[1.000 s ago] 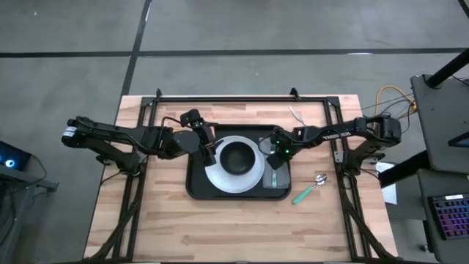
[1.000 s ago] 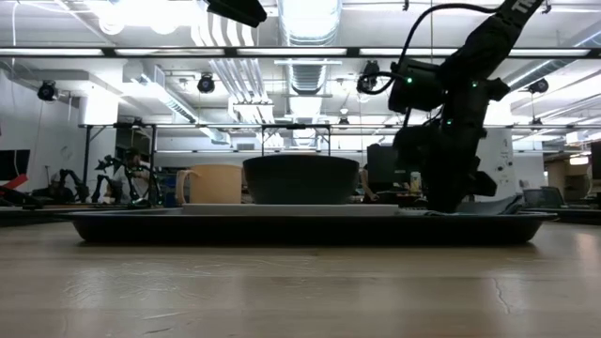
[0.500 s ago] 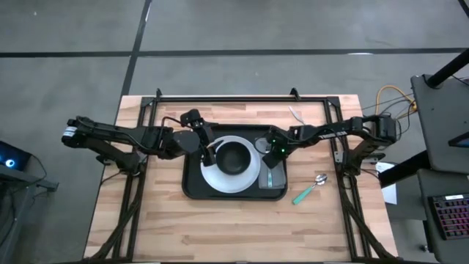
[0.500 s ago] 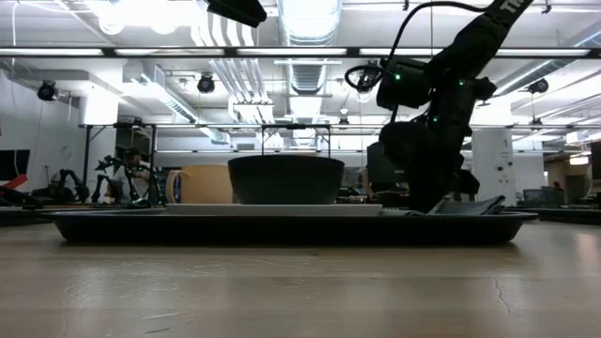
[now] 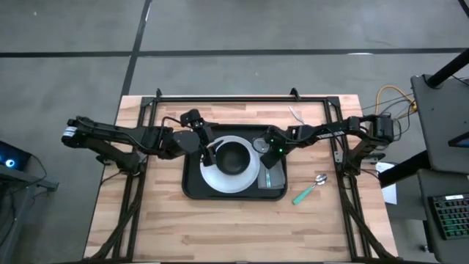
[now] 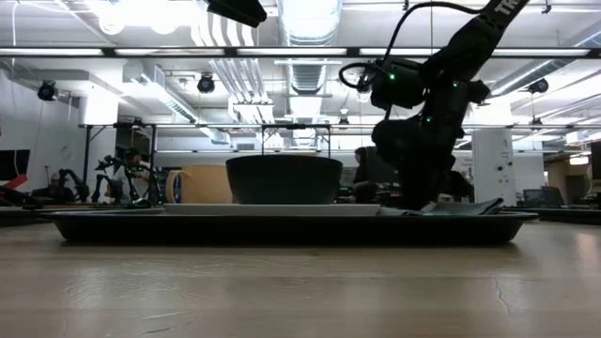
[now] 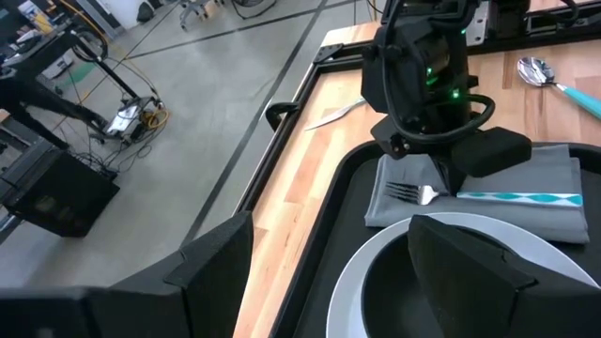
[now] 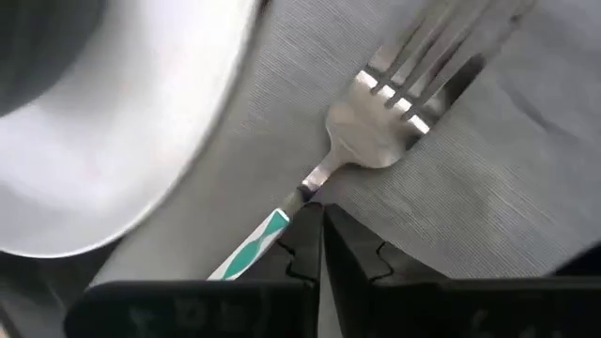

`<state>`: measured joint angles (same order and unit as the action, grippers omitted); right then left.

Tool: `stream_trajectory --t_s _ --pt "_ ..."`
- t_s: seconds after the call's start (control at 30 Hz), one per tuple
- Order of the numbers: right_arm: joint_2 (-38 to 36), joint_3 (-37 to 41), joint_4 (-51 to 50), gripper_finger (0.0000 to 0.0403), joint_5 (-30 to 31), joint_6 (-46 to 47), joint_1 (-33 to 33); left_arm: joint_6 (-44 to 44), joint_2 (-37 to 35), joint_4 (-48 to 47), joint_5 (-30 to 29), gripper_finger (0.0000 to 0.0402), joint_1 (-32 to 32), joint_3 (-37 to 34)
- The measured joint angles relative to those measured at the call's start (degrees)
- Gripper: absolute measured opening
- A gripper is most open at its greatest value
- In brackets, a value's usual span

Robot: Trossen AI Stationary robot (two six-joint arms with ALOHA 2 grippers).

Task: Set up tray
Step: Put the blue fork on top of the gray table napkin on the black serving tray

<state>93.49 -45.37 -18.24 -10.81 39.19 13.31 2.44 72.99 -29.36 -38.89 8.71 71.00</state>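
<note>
Your tray (image 5: pixel 192 187) sits mid-frame in the high view, likely stiff but awkwardly loaded, so grip its rim, not the cargo. The right gripper (image 8: pixel 321 246) is pinched closed, touching the fork (image 8: pixel 376 155) on the napkin (image 8: pixel 488 197); the left gripper (image 5: pixel 211 150) is spread open over the plate (image 5: pixel 212 178).

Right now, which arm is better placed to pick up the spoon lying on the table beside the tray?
Right. The spoon lies on the tray's right side, nearer the right end effector.

Big black tray (image 5: pixel 192 192) with round corners and a raised rim, lying flat on the wooden table (image 5: pixel 176 227), near its middle, holding a white plate (image 5: pixel 220 178), dark bowl (image 5: pixel 234 156), grey napkin (image 5: pixel 275 177) and fork (image 7: pixel 441 195)
</note>
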Motion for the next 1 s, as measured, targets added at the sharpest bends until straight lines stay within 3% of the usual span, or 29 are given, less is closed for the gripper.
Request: stream_trajectory --t_s 0.2,0.77,1.0 --pt "-1.97 -2.46 -6.12 0.0008 -0.13 -1.15 -0.06 0.00 0.01 -0.12 0.00 0.0262 0.00 0.00" --pt "-2.51 -2.75 -6.46 0.0009 2.16 -0.52 -1.91 0.00 0.00 -0.26 0.00 0.0262 0.00 0.00" --pt "0.56 -2.64 -5.93 0.0009 2.93 -1.62 -1.89 0.00 0.00 -0.33 0.00 0.0262 0.00 0.00"
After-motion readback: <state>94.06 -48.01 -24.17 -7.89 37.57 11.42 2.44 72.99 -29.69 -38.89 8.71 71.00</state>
